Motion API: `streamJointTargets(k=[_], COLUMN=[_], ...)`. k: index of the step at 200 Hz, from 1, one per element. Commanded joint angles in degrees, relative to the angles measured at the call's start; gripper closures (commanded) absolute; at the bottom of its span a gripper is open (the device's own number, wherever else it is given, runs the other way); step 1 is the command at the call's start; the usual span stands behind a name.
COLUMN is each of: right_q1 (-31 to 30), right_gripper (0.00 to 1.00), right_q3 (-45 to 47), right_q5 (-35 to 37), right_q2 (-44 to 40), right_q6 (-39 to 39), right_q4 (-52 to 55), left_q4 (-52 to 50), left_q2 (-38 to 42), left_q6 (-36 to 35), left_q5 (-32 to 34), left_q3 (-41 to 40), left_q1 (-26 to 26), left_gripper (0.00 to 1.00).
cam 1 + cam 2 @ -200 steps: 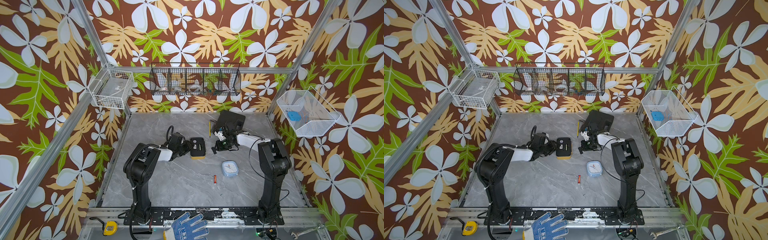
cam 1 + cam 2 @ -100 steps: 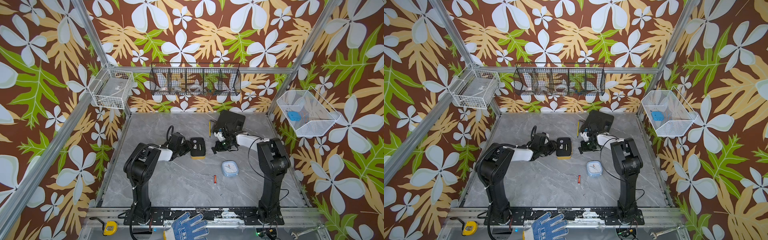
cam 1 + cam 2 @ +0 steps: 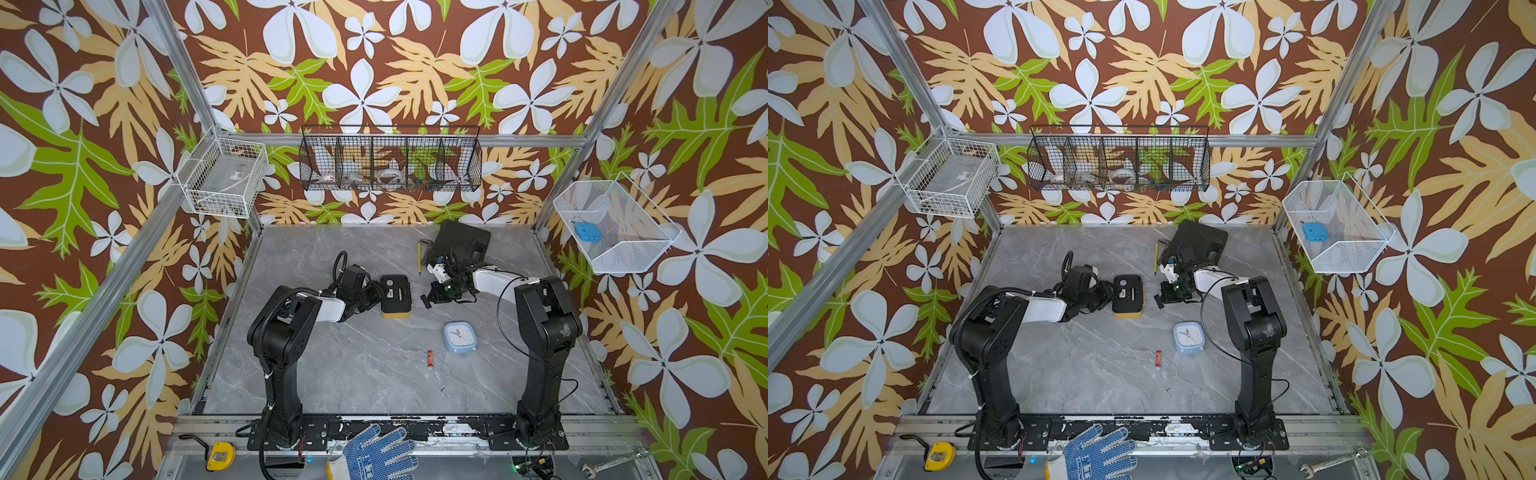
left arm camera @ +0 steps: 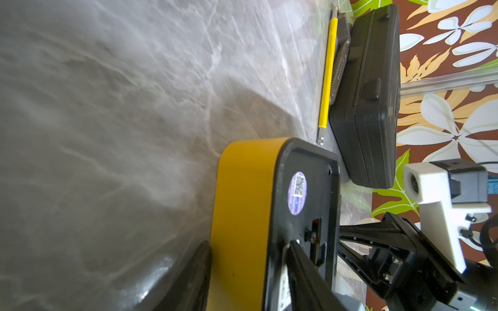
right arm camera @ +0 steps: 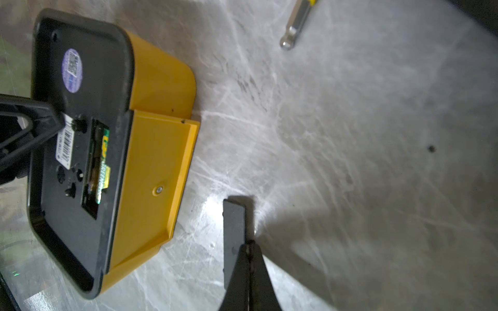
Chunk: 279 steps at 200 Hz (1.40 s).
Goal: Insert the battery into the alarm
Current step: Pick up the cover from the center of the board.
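Note:
The alarm [image 3: 395, 296] is a yellow box lying with its black back up, left of centre in both top views. My left gripper [image 4: 246, 250] is shut on the alarm [image 4: 242, 202], one finger on the yellow side and one on the black back. A green-and-gold battery [image 5: 101, 164] lies in the open compartment of the alarm [image 5: 151, 161]. My right gripper [image 5: 249, 243] is shut just right of the alarm. Its tips rest at the edge of a flat black cover [image 5: 234, 223] on the table. I cannot tell whether the cover is pinched.
A light-blue clock [image 3: 459, 338] and a red battery [image 3: 430, 358] lie nearer the front. A black case [image 3: 461, 245] and a yellow-handled screwdriver [image 3: 419, 257] sit at the back. Wire baskets [image 3: 390, 160] hang on the walls. A blue glove [image 3: 376, 455] lies on the front rail.
My right gripper's jaws have closed fully beside the black cover. The left gripper has kept its hold on the alarm without moving.

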State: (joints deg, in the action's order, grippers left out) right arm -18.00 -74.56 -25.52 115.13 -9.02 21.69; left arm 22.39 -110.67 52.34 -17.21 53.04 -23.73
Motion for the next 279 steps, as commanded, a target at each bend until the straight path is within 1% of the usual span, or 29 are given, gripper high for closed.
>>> streamJointTargets(k=[1,33,69,86,124,177,239,279], right_q1=[-0.1,-0.1,0.0,0.0,-0.1,-2.6,-5.5,-6.8], right_gripper=[1.00,1.00,1.00,1.00,1.00,1.00,1.00,1.00], right_q3=[0.8,1.5,2.7,2.8,4.7,5.7,6.0,6.3], right_q5=[0.3,1.0,1.3,1.9,-1.4,-2.0,0.2,0.7], right_q2=[-0.9,-4.1,-7.9,-8.6,-10.3,-11.5,-11.0,-10.4], right_q6=[-1.1,-5.0,-11.5,-13.7,-21.5,-29.2,-33.9,-34.4], right_q4=[1.8,0.0,-3.1,-3.4,-8.5,-13.7,-15.9,-16.1], left_q4=[-10.3,-9.9,-6.1,-5.3,-2.6,0.3,1.4,0.6], left_q2=[-0.6,0.9,2.2,2.4,2.4,2.8,4.5,5.2], left_q6=[-0.5,1.6,5.7,6.5,8.6,10.6,10.5,9.0], left_q5=[2.2,2.1,1.1,0.6,-0.7,-2.5,-1.9,-0.8], left_q3=[-0.6,-1.5,-3.6,-3.9,-5.0,-6.8,-8.3,-8.0], left_q1=[-0.2,-0.2,-0.3,-0.6,-1.2,-1.9,-1.9,-1.9], left_gripper=[0.54,0.54,0.54,0.54,0.54,0.54,0.54,0.49])
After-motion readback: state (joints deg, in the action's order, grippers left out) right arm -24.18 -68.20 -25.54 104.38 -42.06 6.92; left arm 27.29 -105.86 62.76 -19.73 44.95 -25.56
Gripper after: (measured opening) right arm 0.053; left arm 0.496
